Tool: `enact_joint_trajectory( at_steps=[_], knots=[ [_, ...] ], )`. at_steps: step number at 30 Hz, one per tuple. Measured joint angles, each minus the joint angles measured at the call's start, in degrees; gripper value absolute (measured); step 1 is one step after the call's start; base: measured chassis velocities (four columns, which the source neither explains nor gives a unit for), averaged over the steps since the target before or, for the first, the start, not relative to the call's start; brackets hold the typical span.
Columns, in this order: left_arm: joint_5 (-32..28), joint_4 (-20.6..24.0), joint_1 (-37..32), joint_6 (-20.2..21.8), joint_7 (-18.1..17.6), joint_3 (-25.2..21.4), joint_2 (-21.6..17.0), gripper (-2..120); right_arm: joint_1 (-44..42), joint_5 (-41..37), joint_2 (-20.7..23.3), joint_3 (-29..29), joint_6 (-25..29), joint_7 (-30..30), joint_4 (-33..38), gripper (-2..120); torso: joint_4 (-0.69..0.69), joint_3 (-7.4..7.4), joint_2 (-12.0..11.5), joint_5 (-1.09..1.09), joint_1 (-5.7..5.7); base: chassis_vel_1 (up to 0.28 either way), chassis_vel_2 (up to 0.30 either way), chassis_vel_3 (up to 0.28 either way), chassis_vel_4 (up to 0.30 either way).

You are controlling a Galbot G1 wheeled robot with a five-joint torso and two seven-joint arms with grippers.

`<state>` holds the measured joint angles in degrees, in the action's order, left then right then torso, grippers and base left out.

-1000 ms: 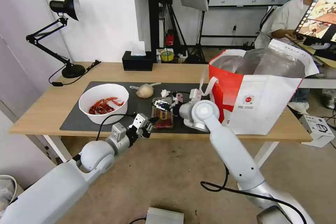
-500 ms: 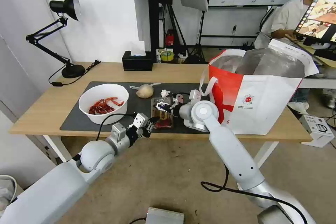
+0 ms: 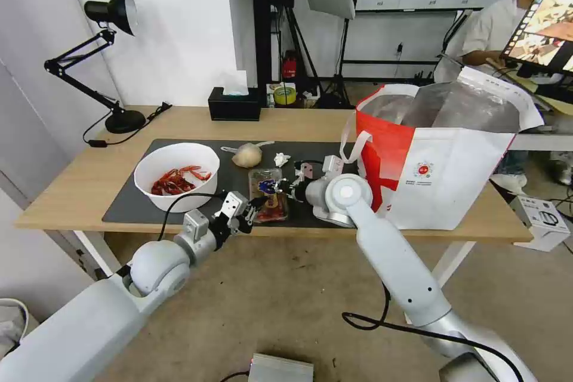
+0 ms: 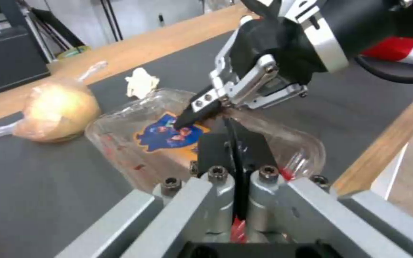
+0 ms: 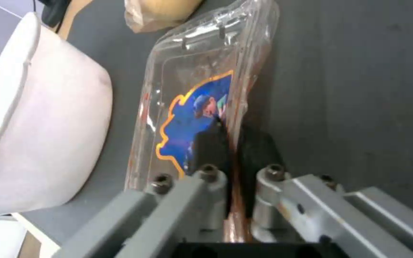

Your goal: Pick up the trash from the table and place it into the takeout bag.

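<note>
The tray (image 3: pixel 267 195), a clear hinged one with a blue sticker and red scraps inside, lies near the front edge of the mat (image 3: pixel 128 202), between the bowl (image 3: pixel 176 175) and the bag (image 3: pixel 444 161). Both hands are on it. The left hand (image 3: pixel 255 205) reaches up from below the table's (image 3: pixel 71 188) near edge and is clamped on the tray's left rim, fingers pressed together on the thin plastic. The right hand (image 3: pixel 276 187) comes in from the right and pinches the tray's right rim, likewise closed on it. The tray looks slightly tipped, though I cannot tell whether it is clear of the mat.

Thin plastic like this will likely flex; the left hand should let go next and the right hand lift the tray alone, keeping the lid side up so scraps stay in, then travel right and high enough to clear the bag's rim.

Farther back on the mat sit the tied bag with a beige lump (image 3: pixel 247 155) and, just right of it, the tissue wad (image 3: pixel 281 159).
</note>
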<state>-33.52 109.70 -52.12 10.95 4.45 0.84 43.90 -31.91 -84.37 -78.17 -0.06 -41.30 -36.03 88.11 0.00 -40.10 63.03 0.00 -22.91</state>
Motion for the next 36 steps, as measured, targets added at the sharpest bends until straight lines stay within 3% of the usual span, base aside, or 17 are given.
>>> enact_joint_trajectory(
  at_steps=[14, 19, 27, 36],
  knots=[
    [0.0, 2.5, -5.9, -0.9, 0.2, -5.9, -1.3, 0, 0.3, 0.1, -0.5, 0.0, 0.0, 0.0, -0.3, 0, 0.00, 0.00, 0.0, 0.00, 0.00, 0.000, 0.000, 0.000, 0.000],
    [0.5, 5.8, -11.6, -2.0, 0.0, -10.0, -1.9, 0, 0.1, 0.1, -0.5, 1.5, 0.0, 0.5, 0.7, 0, 0.00, 0.00, 0.0, 0.00, 0.00, 0.000, 0.000, 0.000, 0.000],
    [2.3, 10.3, -22.0, -3.4, -1.4, -17.8, 0.1, 0, -0.3, -0.1, 1.1, 4.9, 0.0, 2.6, 4.8, 0, 0.01, 0.00, 0.0, 0.00, 0.00, 0.000, 0.000, 0.000, 0.000],
    [2.4, 14.1, -27.2, -3.5, -3.2, -23.3, 2.1, 25, 1.4, -3.0, 4.9, 8.4, 0.2, 2.7, 12.5, 0, 0.00, 0.00, 0.0, 0.01, 0.00, 0.000, 0.000, 0.000, 0.000]
  ],
)
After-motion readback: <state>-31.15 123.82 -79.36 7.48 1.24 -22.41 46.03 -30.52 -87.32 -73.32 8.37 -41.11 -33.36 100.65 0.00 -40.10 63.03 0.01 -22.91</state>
